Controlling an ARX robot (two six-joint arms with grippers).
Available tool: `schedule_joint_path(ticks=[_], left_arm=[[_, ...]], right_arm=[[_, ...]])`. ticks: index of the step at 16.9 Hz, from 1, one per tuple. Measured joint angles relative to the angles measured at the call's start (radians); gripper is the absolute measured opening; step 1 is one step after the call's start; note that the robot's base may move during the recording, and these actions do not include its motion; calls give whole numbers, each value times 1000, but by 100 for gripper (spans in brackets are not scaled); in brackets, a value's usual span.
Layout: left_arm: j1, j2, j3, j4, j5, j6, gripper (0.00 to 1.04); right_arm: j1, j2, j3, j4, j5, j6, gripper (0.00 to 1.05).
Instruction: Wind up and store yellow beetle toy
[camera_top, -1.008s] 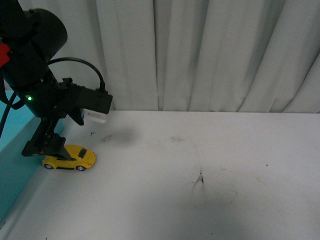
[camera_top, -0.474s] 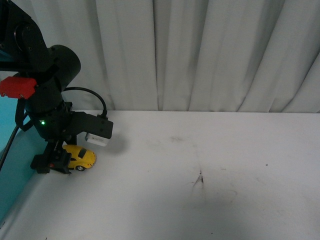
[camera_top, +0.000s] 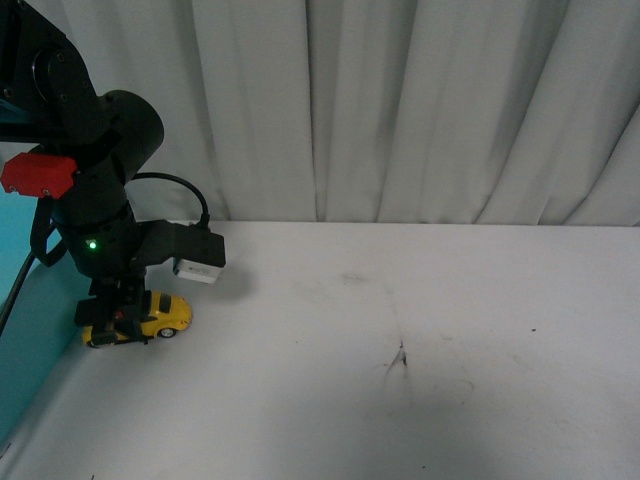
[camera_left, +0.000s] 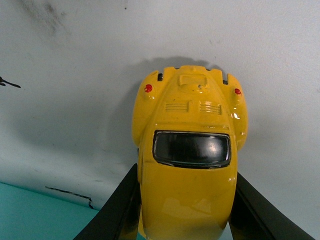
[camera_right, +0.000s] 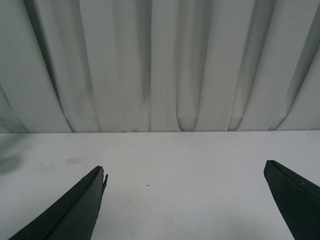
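Front cam: the yellow beetle toy (camera_top: 160, 316) sits on the white table (camera_top: 400, 400), far over on the left side, near the back and close to the blue-green strip (camera_top: 22, 330) at the table's edge. The left arm (camera_top: 95, 190) is big and black w/ a red bit and a green light. It hangs right over the toy. The left claw (camera_top: 115, 328) is down at table level and covers the middle of the toy; both ends stick out. A grey curtain (camera_top: 420, 110) hangs behind. Right arm not seen here.

Left wrist cam: the toy fills the pic, seen from above, w/ a dark window and 2 tiny red lights. It is on its wheels on the table. The claw's 2 black fingers (camera_left: 120, 205) sit one on each side of the toy, tight vs. its sides, no gap to see. So the left claw has hold of the toy.

Right wrist cam: the right claw (camera_right: 185, 169) is open very wide. Its fingers (camera_right: 75, 210) are far apart w/ nothing btwn them, just bare table and curtain.
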Motion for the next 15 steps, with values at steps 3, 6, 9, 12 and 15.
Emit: schedule_joint_path(ticks=[3, 6, 9, 12, 15], left_arm=[[-2, -3, 2, -31, 7, -21, 41], [-21, -24, 7, -146, 92, 145, 41], [-37, -137, 76, -277, 194, 230, 41], [-3, -259, 154, -398, 252, 237, 41], [100, -280, 177, -395, 340, 181, 41]], right_arm=[[0, 0, 0, 0, 0, 0, 98], [0, 0, 0, 0, 0, 0, 98], [0, 0, 0, 0, 0, 0, 98], [0, 0, 0, 0, 0, 0, 98], [0, 0, 0, 0, 0, 0, 98]])
